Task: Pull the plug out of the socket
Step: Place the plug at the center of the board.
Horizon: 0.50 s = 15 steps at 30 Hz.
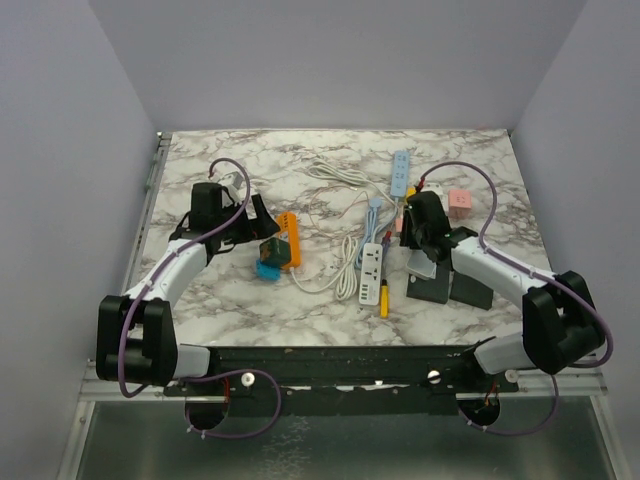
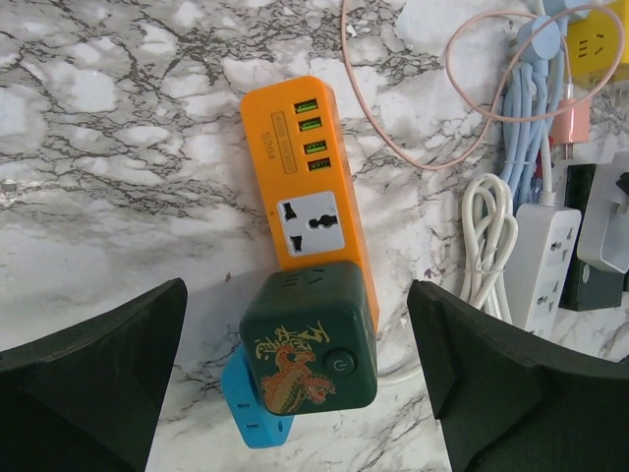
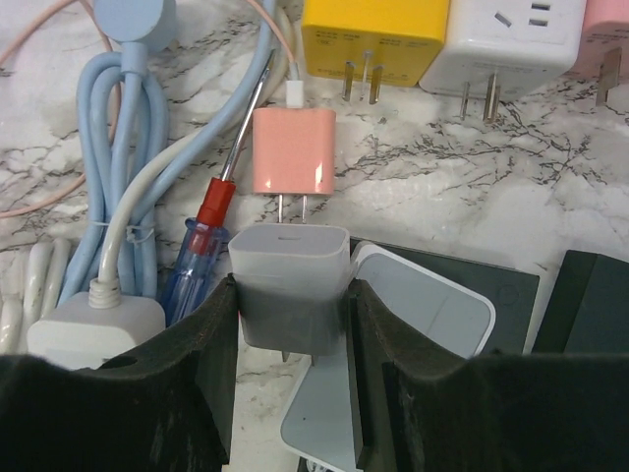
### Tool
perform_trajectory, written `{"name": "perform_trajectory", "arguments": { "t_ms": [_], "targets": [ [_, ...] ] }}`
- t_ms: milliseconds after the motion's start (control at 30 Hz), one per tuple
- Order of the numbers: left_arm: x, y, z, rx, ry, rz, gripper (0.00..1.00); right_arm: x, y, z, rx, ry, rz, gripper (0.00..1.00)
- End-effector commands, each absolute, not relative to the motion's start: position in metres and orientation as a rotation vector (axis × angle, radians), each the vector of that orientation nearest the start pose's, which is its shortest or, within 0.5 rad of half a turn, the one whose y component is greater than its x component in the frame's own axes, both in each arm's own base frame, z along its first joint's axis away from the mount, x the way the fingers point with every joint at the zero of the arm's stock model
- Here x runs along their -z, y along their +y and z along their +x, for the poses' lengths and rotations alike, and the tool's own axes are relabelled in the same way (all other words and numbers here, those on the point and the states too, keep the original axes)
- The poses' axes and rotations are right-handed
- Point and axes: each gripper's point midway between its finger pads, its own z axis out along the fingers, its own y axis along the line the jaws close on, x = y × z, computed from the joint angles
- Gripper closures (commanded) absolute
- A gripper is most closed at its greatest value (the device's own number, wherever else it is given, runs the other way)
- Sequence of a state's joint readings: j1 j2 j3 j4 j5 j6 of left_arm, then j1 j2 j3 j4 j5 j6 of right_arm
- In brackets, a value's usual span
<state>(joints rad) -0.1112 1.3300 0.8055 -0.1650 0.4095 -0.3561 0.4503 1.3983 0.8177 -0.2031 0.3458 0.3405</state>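
Right wrist view: the right tool [image 3: 292,295] is closed snugly on a white plug [image 3: 288,251], its two black pads pressing the plug's sides. The plug sits above a smooth grey-and-white case that lies on a dark block [image 3: 511,295]. Just ahead, a pink charger [image 3: 295,150] points its two pins at the plug's top, with a yellow adapter [image 3: 373,34] and a white adapter [image 3: 511,29] lined up beyond it on the marble tabletop [image 3: 472,167]. A screwdriver [image 3: 201,246] with a red-and-clear handle lies beside one pad, next to a pale blue cable [image 3: 128,167]. In the left wrist view, the left tool [image 2: 295,295] is spread wide and holds nothing, hanging over a dark green cube [image 2: 310,349] printed with a gold-and-red dragon and a round power button. The cube rests against the near end of an orange power strip [image 2: 300,177] carrying four green USB ports and one universal outlet. A boxed label and a short word run along the strip's edge, too small to read. A blue block [image 2: 251,418] pokes out from under the cube.
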Motion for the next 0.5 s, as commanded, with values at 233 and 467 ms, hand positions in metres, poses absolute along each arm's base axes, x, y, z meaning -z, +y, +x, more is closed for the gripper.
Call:
{"name": "perform_trajectory", "arguments": {
  "t_ms": [233,467],
  "targets": [
    [-0.114,-0.118,0.323,0.696,2.319,-0.057,0.01,-0.092,0.122,0.355,-0.057,2.308,0.042,0.17],
    [-0.097,-0.127,0.312,0.785,2.391,-0.077,0.01,-0.113,0.127,0.353,-0.11,2.265,0.007,0.14]
  ]
}}
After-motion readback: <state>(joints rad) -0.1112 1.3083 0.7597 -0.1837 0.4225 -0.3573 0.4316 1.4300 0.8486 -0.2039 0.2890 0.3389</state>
